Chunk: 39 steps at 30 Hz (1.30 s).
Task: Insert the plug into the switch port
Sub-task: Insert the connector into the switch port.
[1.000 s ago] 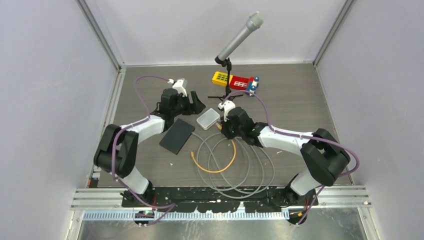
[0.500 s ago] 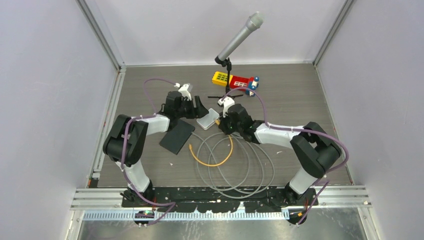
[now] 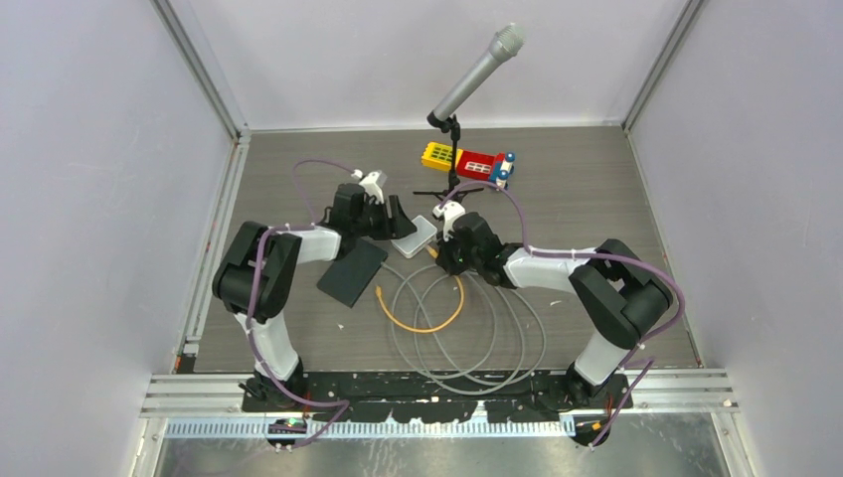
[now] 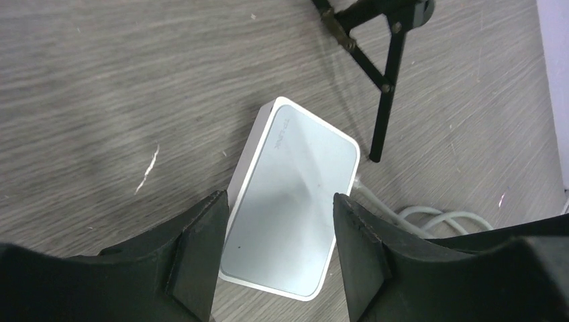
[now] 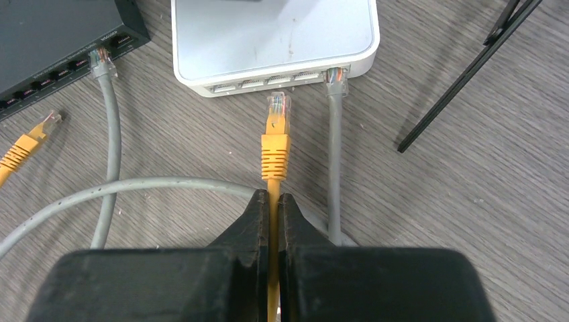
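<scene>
At the right gripper point(image 5: 273, 198): pinched shut on the yellow Ethernet cable point(image 5: 272, 182), just behind its RJ45 plug point(image 5: 276, 127). Plug tip aimed at the port row point(image 5: 268, 82) of the white switch point(image 5: 272, 33), just short of it and not yet inside (about mid-row, with the right-end port taken by a grey cable point(image 5: 335, 141)). Judged as the final approach of the insertion. Next: a short, straight push forward, plug kept level and square to the opening until seated, with the switch braced against sliding back. At the left gripper point(image 4: 278, 225): spread wide, fingers point(image 4: 201, 248) astride the white switch's two sides, contact impossible to confirm. Both arms stretched low over the table point(image 4: 100, 80), wrists tipped down and facing each other across the switch.
</scene>
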### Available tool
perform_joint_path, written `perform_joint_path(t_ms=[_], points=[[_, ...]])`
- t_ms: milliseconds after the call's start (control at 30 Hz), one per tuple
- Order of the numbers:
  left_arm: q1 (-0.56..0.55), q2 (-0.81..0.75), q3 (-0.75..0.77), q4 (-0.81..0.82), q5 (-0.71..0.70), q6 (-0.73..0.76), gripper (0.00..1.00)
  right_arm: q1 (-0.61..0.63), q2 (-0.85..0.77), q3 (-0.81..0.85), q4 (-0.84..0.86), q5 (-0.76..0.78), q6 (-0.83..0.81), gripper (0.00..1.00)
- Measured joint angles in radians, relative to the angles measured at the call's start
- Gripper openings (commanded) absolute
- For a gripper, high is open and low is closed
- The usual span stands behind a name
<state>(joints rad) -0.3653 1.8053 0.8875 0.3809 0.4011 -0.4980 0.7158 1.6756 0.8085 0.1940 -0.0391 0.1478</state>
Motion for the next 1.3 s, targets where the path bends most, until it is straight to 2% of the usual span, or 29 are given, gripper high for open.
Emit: perform_joint_path(t_ms=[1300], points=[[-0.020, 0.072, 0.047, -0.008, 0.046, -0.013, 0.57, 0.000, 0.027, 0.021, -0.016, 0.050, -0.049, 0.00]])
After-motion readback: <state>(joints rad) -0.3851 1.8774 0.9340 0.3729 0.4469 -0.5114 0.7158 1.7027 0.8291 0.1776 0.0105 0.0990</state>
